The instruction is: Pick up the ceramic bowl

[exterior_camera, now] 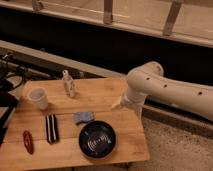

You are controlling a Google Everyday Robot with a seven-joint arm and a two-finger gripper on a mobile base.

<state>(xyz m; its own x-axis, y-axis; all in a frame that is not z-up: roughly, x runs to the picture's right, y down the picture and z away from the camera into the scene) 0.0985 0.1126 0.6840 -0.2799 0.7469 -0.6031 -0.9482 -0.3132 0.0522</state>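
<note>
The ceramic bowl (pixel 97 139) is wide, shallow and glossy black with pale ring marks inside. It sits on the wooden table (pixel 107 95) near the front right edge. My white arm (pixel 150 85) comes in from the right and bends down over the table's right side, behind and to the right of the bowl. The gripper's open fingers partly show below the arm's bent end, which hides the rest. Nothing touches the bowl.
A white cup (pixel 38 98) stands at the back left and a small clear bottle (pixel 68 84) at the back middle. A blue-grey sponge (pixel 83 117) lies just behind the bowl. A black striped item (pixel 51 128) and a red item (pixel 28 141) lie front left. Dark gear (pixel 6 87) stands at the left.
</note>
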